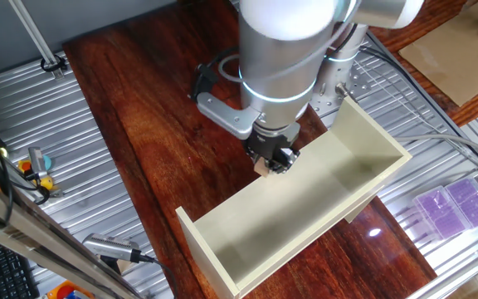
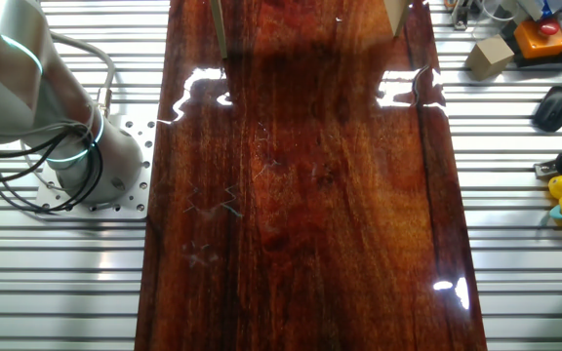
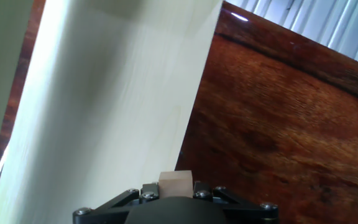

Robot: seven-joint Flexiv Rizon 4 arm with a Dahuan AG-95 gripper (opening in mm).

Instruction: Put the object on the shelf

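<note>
While claw [image 3: 174, 190] grips cube [image 3: 174, 183] just above shelf [image 1: 322, 195] long edge, you're mid-carry; next you shift over board, lower, let go. Cube not yet resting on shelf.

Cube [image 3: 174, 184] in hand [image 3: 174, 190] above shelf [image 1: 305, 208] edge

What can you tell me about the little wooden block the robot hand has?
The little wooden block is a tiny, plain, light-tan cube with no marks, and it looks like bare wood. It sits pinched between the two fingers of the gripper, so only its top part peeks out in the hand view. From the fixed view it shows as a pale speck under the hand. It is held right at the long edge of the cream-white shelf, above the dark wooden table. Only the fingers touch it.
</note>
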